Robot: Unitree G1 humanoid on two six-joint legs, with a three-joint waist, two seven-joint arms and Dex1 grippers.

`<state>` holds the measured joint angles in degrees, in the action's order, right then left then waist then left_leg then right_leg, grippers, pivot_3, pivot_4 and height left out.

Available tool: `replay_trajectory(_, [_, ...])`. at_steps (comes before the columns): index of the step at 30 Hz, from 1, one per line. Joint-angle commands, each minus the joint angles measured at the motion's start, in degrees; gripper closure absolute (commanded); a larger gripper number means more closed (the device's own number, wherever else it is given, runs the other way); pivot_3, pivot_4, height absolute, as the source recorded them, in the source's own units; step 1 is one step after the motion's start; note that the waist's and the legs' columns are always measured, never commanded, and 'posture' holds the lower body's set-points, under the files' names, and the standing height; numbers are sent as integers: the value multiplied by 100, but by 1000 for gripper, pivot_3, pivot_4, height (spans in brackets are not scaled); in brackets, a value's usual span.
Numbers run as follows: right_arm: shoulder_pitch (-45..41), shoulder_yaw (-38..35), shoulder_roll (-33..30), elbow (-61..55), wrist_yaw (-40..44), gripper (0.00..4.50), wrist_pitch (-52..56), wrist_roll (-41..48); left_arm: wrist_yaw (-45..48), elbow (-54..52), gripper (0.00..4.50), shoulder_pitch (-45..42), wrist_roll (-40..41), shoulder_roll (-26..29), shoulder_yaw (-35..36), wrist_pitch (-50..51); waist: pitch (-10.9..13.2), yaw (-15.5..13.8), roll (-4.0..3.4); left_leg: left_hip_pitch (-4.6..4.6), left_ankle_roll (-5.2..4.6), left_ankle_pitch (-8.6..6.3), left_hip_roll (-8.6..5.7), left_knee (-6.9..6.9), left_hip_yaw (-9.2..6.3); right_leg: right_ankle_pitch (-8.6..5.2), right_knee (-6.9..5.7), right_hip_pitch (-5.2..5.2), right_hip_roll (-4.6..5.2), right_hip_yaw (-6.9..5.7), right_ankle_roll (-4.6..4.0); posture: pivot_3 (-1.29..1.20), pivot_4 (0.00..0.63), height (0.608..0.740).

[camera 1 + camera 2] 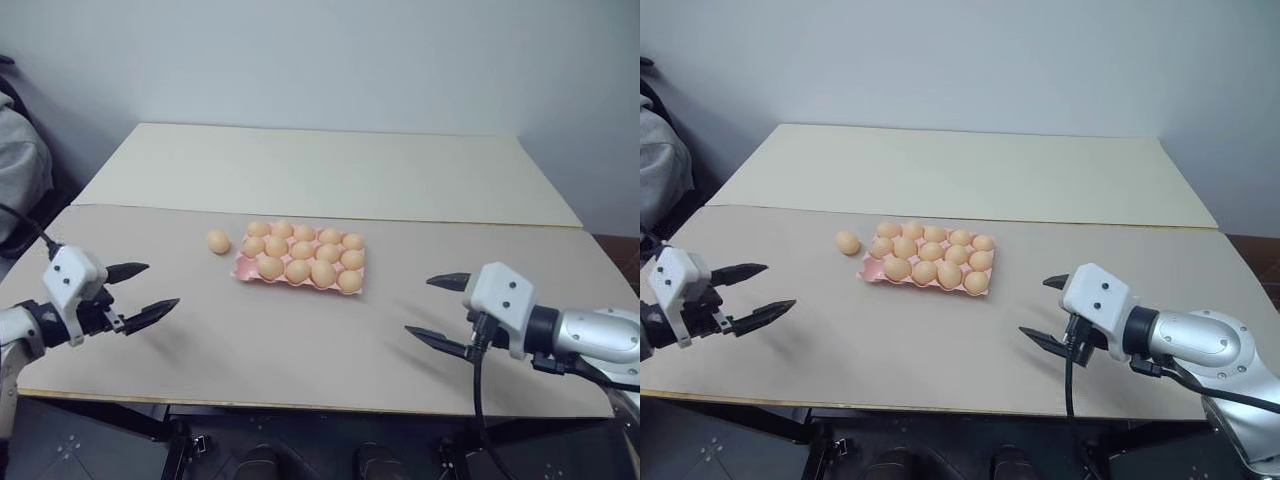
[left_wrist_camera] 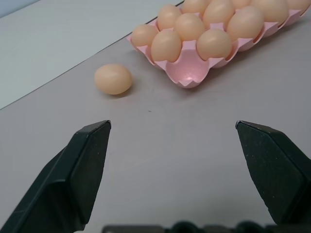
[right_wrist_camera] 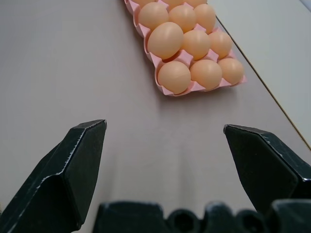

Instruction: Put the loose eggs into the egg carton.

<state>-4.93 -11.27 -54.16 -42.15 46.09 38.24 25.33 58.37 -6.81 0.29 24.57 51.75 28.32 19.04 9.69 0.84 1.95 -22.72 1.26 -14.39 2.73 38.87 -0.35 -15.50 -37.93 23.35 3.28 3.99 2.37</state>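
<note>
Eggs and carton at mid-table, a gripper on either side

The egg carton [image 1: 300,258] sits at the centre of the table [image 1: 330,170], its cups holding eggs. One loose egg [image 1: 218,241] lies just left of it, apart. The left gripper [image 1: 140,292] hovers near-left, the right gripper [image 1: 440,310] near-right.

Scene is lit evenly and softly from overhead; no glare is seen on the table [image 1: 300,330]. Faint, diffuse shadows are cast beneath the egg carton [image 1: 245,270] and both arms. Upper corners of the head views are slightly darkened. In the wrist views, near fingers [image 2: 73,179] are softly blurred; eggs are rendered sharply.
</note>
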Motion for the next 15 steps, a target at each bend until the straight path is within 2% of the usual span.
replay_trajectory(1, [-136, 15, -77, 13, 93, 0, -214, -36, -127, -112, 12, -3, 32, 50, 193, -47, 0, 1, 0, 0, 0, 0, 0, 0, 0, 0, 0, 0, 0, 0, 0, 0, 150, 740])
replay_trajectory(4, [-174, 55, -70, 63, 120, 0, -246, -62, -450, 108, 12, -163, -85, -73, 80, -89, 0, -4, 0, 0, 0, 0, 0, 0, 0, 0, 2, -1, 0, 0, 0, 0, 150, 740])
replay_trajectory(8, [-218, 161, -32, 67, 116, 0, -250, -81, -1105, 991, 12, -1015, -402, -467, -296, -373, -1, -29, 1, 5, 0, 0, -2, 1, -2, 0, -1, -8, 0, -3, 0, 0, 150, 740])
replay_trajectory(15, [-295, 157, -47, 53, 68, 0, -173, -68, -1372, 2926, 12, -2735, -1027, -972, -1184, -1204, -1, -36, 4, 6, 0, 0, -5, 1, -3, 1, 4, -13, 1, -5, 0, 0, 150, 740])
